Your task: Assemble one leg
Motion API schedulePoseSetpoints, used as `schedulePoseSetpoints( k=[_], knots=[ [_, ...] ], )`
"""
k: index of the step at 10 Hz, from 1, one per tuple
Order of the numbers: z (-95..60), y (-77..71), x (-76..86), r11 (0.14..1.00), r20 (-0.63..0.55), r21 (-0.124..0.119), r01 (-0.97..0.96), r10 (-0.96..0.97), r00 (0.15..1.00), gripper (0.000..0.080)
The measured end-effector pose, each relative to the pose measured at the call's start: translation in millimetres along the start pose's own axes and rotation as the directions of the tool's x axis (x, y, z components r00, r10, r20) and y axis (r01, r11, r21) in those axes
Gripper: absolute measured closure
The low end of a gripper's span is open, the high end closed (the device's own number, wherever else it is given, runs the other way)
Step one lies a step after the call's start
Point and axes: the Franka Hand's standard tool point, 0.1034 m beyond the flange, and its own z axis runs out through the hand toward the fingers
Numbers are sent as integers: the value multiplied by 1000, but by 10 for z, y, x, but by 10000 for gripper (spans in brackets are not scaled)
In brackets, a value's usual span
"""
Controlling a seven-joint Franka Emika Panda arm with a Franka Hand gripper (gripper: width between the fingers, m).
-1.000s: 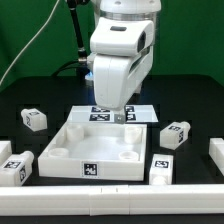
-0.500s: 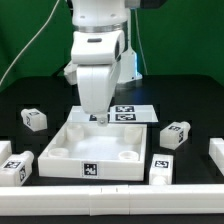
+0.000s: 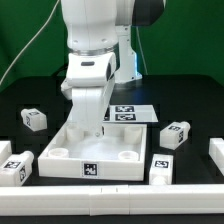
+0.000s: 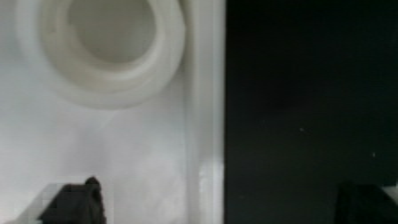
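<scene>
On the black worktop (image 3: pixel 190 108), you're likely shifting the large white square tray-like piece (image 3: pixel 60 160): your hand (image 3: pixel 100 127) is hanging open, empty, astride its rim, needing closing. The small white tagged leg (image 3: pixel 34 118) is lying apart, exterior view's left.

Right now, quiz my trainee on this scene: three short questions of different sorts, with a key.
1. Fill in: the leg at the exterior view's right lies ____ the white tray.
2. Multiple choice: the end effector is above A) the marker board, B) the far rim of the white tray, C) bare table only.
3. True or false: the end effector grips that leg.
Key: 1 outside; 2 B; 3 false.
</scene>
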Motion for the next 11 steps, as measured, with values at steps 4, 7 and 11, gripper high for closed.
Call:
schedulePoseSetpoints(
  k=[4,7,11],
  knots=[
    [23,-11,-2,1000,0,5,-1,1,1000,403],
    [25,-13,-3,1000,0,6,-1,1,1000,715],
    [19,-5,-1,1000,0,3,0,0,1000,745]
  ],
)
